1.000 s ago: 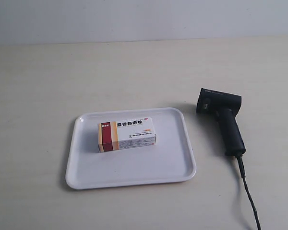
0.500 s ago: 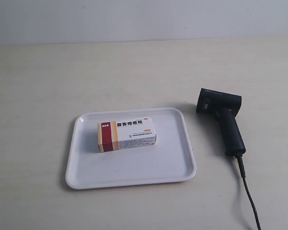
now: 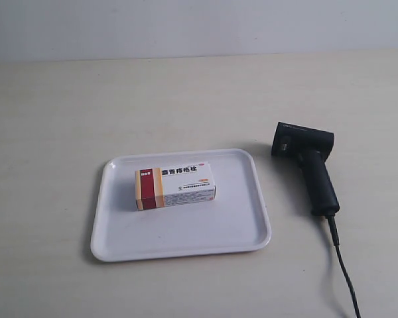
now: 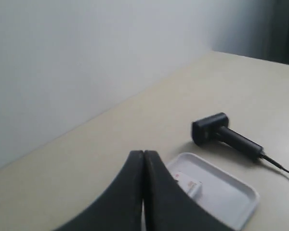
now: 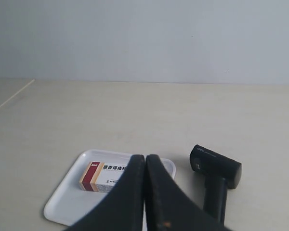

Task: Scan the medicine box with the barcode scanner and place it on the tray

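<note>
The medicine box (image 3: 176, 186) lies flat on the white tray (image 3: 242, 225), its red and orange band toward the exterior view's left. To the tray's right the black barcode scanner (image 3: 308, 165) lies on the table, its cable running toward the front edge. Neither arm shows in the exterior view. My left gripper (image 4: 143, 155) is shut with nothing in it, held high and well away from the tray (image 4: 231, 192), the box (image 4: 188, 185) and the scanner (image 4: 226, 136). My right gripper (image 5: 145, 158) is also shut and empty, high above the box (image 5: 98, 176), the tray (image 5: 58, 209) and the scanner (image 5: 216, 175).
The pale beige table (image 3: 186, 99) ends at a plain light wall behind. The scanner's cable (image 3: 345, 271) trails off the exterior view's bottom right.
</note>
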You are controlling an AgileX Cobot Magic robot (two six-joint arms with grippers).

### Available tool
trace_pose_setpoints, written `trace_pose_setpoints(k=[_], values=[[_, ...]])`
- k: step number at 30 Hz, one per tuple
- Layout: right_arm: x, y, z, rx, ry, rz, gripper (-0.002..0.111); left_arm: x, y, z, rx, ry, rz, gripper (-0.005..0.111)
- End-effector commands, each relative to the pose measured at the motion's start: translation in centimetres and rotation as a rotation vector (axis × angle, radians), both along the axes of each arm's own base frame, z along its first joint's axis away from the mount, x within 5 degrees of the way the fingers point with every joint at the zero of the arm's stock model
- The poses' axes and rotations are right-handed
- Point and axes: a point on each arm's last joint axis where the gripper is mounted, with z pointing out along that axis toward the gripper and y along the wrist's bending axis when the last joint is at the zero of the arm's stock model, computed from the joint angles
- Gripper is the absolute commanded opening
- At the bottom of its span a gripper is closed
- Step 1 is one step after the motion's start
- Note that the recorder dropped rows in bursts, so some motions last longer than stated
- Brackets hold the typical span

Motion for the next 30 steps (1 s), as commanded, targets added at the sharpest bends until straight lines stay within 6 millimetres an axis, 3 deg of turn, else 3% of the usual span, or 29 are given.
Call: trace_pose_setpoints(k=[1, 5, 10, 22, 30], values=[[0.0, 0.0, -0.1, 0.007, 0.002, 0.001, 0.000, -1.6, 2.1, -0.6, -0.125, -0.027, 0.222, 0.000], [0.0, 0.0, -0.1, 0.007, 0.002, 0.001, 0.000, -2.8, 3.1, -2.7, -0.152, -0.090, 0.383, 0.000], [0.0, 0.0, -0.1, 0.007, 0.002, 0.001, 0.000, -2.7, 3.6, -6.5, -0.160, -0.122, 0.501, 0.000], [0.0, 0.0, -0.1, 0.005, 0.002, 0.000, 0.000, -0.9, 3.7, -12.0, -0.134, -0.043, 0.541, 0.000], [0.0, 0.0, -0.1, 0.005, 0.002, 0.000, 0.000, -0.1, 3.9, -15.5, -0.212, 0.040, 0.591, 0.000]])
